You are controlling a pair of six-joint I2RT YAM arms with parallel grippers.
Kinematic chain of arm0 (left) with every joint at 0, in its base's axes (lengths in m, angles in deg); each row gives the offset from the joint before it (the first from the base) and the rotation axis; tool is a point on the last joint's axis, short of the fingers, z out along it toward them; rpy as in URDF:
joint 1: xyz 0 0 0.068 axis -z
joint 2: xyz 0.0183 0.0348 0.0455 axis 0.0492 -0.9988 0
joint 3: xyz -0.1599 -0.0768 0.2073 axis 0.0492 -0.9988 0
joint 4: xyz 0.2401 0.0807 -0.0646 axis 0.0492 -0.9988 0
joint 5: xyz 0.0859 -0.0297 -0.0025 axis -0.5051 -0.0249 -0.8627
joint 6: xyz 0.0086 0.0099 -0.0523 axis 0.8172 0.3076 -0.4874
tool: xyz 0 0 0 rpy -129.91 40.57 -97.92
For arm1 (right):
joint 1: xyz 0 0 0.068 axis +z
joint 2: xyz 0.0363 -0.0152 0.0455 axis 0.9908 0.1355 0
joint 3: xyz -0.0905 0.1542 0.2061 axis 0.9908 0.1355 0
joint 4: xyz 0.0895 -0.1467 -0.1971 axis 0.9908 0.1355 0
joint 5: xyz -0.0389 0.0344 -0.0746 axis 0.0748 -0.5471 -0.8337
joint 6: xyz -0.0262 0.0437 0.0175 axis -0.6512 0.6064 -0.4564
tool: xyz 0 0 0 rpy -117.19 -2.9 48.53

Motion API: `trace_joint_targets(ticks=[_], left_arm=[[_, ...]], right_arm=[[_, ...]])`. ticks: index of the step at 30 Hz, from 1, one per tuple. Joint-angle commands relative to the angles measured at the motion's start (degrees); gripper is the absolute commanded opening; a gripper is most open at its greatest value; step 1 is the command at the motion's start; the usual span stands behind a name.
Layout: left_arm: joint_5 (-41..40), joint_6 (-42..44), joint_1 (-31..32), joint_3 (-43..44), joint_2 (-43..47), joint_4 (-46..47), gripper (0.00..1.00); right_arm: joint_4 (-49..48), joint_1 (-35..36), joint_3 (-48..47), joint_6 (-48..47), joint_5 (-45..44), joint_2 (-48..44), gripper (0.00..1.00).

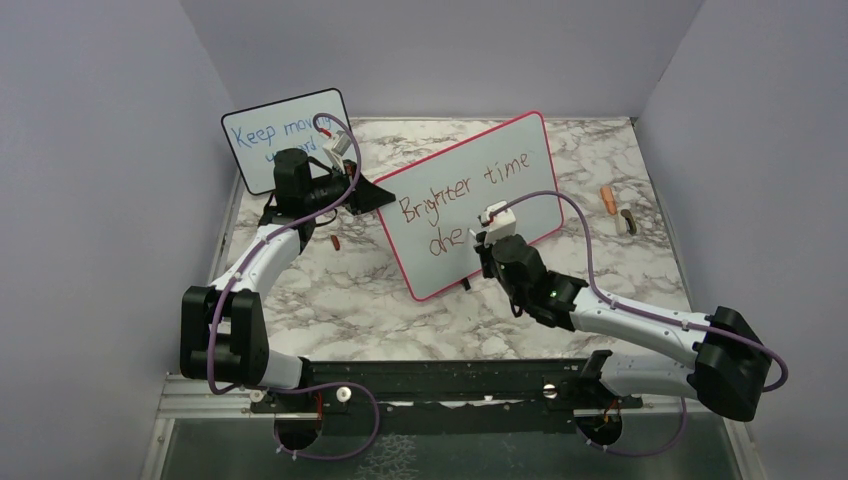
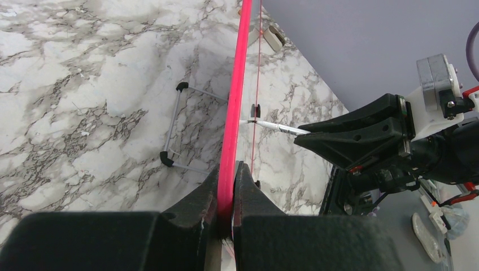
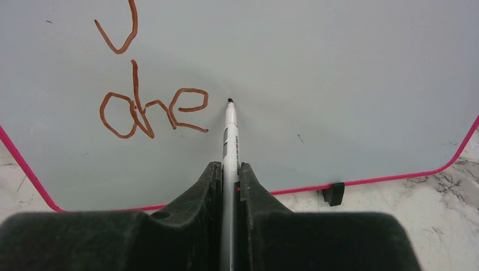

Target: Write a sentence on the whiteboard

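The whiteboard (image 1: 510, 165), pink-framed, stands tilted on the marble table. The sentence (image 1: 470, 190) in reddish-brown reads "Brighter time", with "ahe" (image 3: 152, 113) on a second line. My left gripper (image 1: 383, 194) is shut on the whiteboard's left edge; the left wrist view shows the pink frame (image 2: 240, 84) pinched between its jaws (image 2: 227, 167). My right gripper (image 3: 229, 166) is shut on a white marker (image 3: 230, 132). The marker's dark tip sits at the board's surface just right of the "e". I cannot tell whether it touches.
A smaller black-framed board (image 1: 262, 135) with blue writing stands at the back left behind my left arm. An orange piece (image 1: 608, 200) and a dark piece (image 1: 628, 222) lie at the right. A wire stand (image 2: 181, 127) props the whiteboard from behind. Grey walls enclose the table.
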Motion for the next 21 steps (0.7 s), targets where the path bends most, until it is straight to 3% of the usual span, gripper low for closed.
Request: trace_joint_targets(ticks=[1, 21], left_arm=[[-6.8, 5.2, 0.1, -0.7, -2.0, -5.2, 0.0], [-6.9, 5.2, 0.1, -0.6, -1.9, -5.3, 0.0]], right_arm=[[-3.1, -0.4, -1.1, -0.6, 3.1, 0.4, 0.01], [-1.3, -0.4, -1.3, -0.7, 4.3, -0.1, 0.01]])
